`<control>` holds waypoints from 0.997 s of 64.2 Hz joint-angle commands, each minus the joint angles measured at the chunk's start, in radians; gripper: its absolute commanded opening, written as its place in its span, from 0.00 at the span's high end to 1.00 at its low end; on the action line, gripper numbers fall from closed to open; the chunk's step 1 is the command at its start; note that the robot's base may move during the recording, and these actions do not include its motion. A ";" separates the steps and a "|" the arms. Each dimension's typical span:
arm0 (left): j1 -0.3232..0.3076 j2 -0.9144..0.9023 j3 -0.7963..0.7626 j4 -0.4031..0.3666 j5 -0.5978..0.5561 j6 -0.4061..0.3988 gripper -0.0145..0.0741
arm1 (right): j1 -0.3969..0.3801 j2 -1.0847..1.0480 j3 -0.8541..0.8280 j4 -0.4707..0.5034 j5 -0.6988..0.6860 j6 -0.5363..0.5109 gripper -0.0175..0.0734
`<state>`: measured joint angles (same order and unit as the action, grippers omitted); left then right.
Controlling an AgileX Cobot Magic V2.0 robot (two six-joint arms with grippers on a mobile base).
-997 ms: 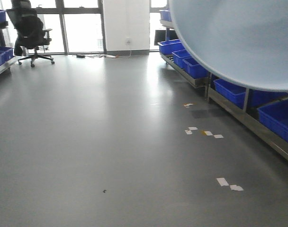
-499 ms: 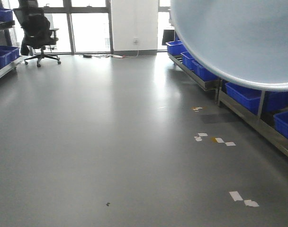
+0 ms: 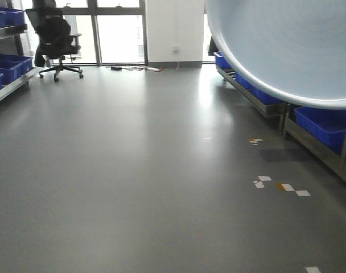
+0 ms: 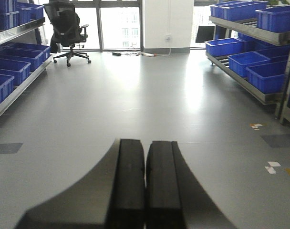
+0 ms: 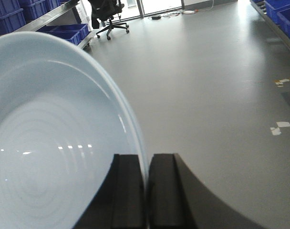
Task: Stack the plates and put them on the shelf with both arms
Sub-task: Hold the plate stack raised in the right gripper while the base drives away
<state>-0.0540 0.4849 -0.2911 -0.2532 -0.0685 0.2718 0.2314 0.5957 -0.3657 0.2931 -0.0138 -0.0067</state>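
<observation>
A large pale bluish-white plate (image 3: 287, 45) fills the top right of the front view, held up in the air. In the right wrist view the same plate (image 5: 49, 143) spreads across the left half, glossy and shallow, and its edge shows two close rim lines. My right gripper (image 5: 147, 164) is shut on that rim, one finger inside the plate and one outside. My left gripper (image 4: 145, 148) is shut with nothing between its black fingers, and it points out over bare grey floor.
Metal shelf racks with blue bins (image 3: 326, 122) run along the right wall. More blue bins on racks (image 3: 8, 68) line the left wall. A black office chair (image 3: 56, 34) stands by the far windows. Small white tape scraps (image 3: 287, 186) lie on the floor at the right.
The whole room has slid right and down in the front view: chair, racks and floor scraps all shifted. The plate stays at the top right.
</observation>
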 commanded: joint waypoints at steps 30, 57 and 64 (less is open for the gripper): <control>0.002 0.005 -0.030 -0.006 -0.083 -0.009 0.74 | -0.007 -0.002 -0.029 -0.002 -0.103 -0.003 0.78; 0.002 0.005 -0.030 -0.006 -0.083 -0.009 0.74 | -0.007 -0.002 -0.029 -0.002 -0.103 -0.003 0.78; 0.002 0.005 -0.030 -0.006 -0.083 -0.009 0.74 | -0.007 -0.002 -0.029 -0.002 -0.103 -0.003 0.78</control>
<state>-0.0540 0.4849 -0.2911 -0.2532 -0.0685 0.2718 0.2314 0.5957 -0.3657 0.2931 -0.0138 -0.0067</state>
